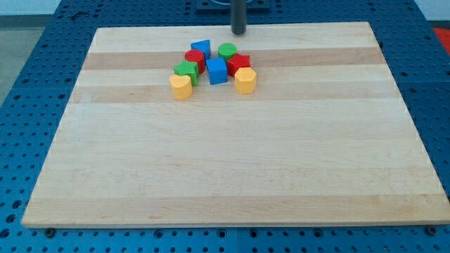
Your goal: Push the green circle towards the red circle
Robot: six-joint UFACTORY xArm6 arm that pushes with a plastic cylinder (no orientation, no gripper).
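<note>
Green circle (226,50) sits beside the red circle (194,57), so the bare rod tip (238,32), gripperless, should press it leftward gently from its right side.

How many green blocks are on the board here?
2. The green circle sits at the cluster's top, just below my tip. The other green block is at the cluster's left. None seems hidden.

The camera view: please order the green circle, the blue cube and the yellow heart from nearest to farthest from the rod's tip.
Measured from my tip, at the view's top:
1. Green circle, just below the tip, slightly left.
2. Blue cube, in the cluster's middle.
3. Yellow heart, at the cluster's lower left.
</note>
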